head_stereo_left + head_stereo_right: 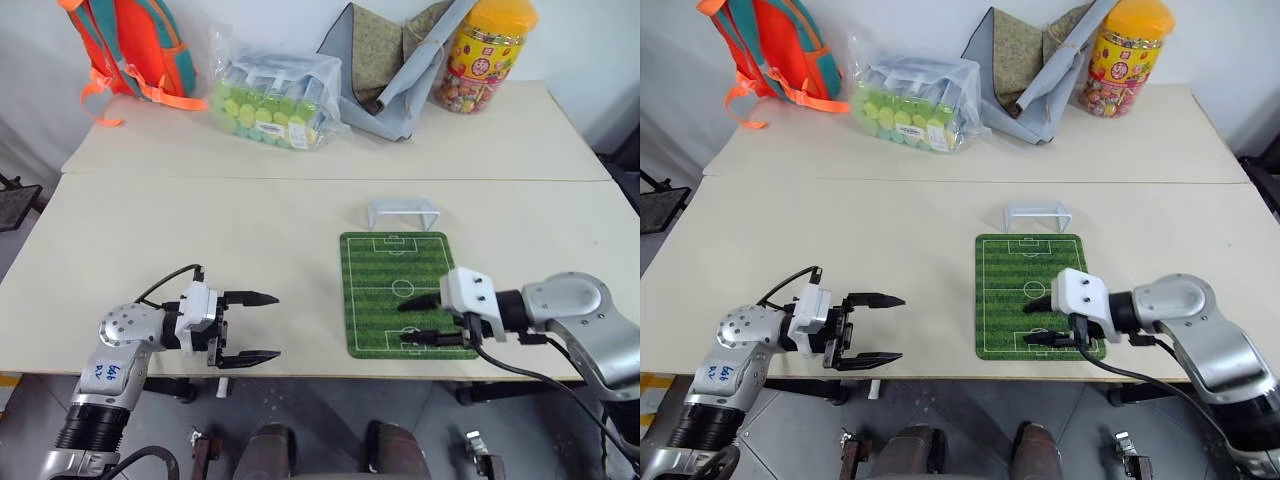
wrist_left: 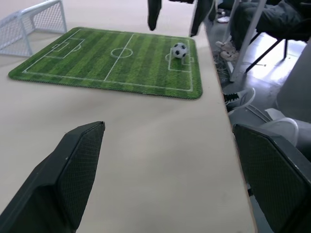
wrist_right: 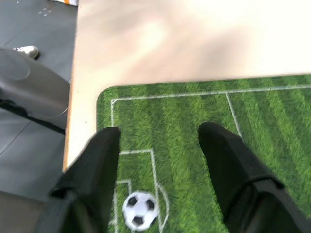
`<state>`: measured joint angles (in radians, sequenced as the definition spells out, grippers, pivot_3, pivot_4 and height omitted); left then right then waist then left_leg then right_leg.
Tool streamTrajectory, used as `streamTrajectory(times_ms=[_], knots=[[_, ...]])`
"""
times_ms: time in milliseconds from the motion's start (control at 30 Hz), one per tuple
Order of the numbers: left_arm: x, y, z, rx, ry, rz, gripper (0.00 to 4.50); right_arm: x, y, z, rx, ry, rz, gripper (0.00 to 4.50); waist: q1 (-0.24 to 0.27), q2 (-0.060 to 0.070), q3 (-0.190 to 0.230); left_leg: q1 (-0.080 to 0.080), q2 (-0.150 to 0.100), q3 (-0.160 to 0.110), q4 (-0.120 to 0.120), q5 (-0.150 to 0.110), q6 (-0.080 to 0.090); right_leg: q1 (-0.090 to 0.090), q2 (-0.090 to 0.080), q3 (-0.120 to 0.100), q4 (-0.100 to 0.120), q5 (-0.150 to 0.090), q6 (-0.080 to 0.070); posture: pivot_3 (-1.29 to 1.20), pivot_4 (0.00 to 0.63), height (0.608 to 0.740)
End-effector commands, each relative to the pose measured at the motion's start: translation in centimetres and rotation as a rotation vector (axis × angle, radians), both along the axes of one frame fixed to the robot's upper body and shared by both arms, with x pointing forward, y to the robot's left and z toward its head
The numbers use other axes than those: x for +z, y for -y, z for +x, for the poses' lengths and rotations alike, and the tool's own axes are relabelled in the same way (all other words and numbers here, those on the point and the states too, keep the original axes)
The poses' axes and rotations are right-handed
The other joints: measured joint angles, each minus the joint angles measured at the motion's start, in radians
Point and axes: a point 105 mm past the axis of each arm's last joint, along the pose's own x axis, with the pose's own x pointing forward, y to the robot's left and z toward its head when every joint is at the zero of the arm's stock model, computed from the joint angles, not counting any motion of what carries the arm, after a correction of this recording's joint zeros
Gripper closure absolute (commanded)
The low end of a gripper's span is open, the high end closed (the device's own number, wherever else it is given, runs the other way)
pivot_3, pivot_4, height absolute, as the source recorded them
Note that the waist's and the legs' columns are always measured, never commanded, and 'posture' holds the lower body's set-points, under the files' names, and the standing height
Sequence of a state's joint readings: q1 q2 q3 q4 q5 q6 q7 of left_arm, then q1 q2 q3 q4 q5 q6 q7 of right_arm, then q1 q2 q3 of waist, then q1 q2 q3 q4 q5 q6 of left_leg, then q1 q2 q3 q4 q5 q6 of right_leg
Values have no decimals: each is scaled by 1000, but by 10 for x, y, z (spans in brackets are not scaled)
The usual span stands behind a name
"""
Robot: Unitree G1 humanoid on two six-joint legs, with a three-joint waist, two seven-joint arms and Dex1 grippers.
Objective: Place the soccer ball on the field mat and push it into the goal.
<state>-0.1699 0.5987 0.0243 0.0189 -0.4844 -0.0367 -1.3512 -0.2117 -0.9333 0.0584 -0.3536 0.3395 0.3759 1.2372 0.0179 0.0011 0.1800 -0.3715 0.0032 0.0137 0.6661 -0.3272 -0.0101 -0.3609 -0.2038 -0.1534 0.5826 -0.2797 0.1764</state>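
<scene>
While the soccer ball (image 3: 140, 209) rests on the field mat (image 1: 378, 295), it sits in the small penalty box at the mat's near end, close to the front edge of the table (image 1: 250, 250) and at the opposite end from the goal (image 1: 402, 212). That goal stands on the bare tabletop just beyond the far edge of the mat, its white frame and netting facing the pitch. Hovering above the near end of the mat, the right gripper (image 1: 428, 320) points toward the robot's left and slightly downward; its two black fingers (image 3: 228, 165) are spread apart with nothing between them, and the ball lies free on the grass below them, touched by neither. Over on the left side, the left gripper (image 1: 258, 327) is held level above the bare table, well apart from the mat, pointing toward it; its fingers (image 2: 73, 165) are likewise spread wide and empty. Farther back, a second table (image 1: 520, 140) carries an orange backpack (image 1: 130, 45), a clear bag of green and yellow cups (image 1: 272, 100), a folded grey cloth (image 1: 385, 65) and a yellow-lidded candy jar (image 1: 485, 55).
</scene>
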Motion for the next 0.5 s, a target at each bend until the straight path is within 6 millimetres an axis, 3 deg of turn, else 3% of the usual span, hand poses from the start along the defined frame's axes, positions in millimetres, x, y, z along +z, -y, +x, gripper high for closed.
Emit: streamTrajectory(times_ms=[33,167,500], knots=[[4,-7,-13,-78,40,-56,0,4,4,-11,13,9,-6,3194,3,0,0,0,0,0,0,0,0,0,0,0,0,0,0,0,150,740],[2,-15,-21,-116,44,-117,0,-4,6,-18,5,-15,-1,4478,2,0,0,1,1,1,0,0,0,0,1,0,0,0,0,0,150,740],[-6,-21,-28,-78,19,-120,0,-32,6,-14,-18,-67,28,4478,3,0,0,1,1,1,1,-1,0,0,1,0,0,0,0,0,150,740]])
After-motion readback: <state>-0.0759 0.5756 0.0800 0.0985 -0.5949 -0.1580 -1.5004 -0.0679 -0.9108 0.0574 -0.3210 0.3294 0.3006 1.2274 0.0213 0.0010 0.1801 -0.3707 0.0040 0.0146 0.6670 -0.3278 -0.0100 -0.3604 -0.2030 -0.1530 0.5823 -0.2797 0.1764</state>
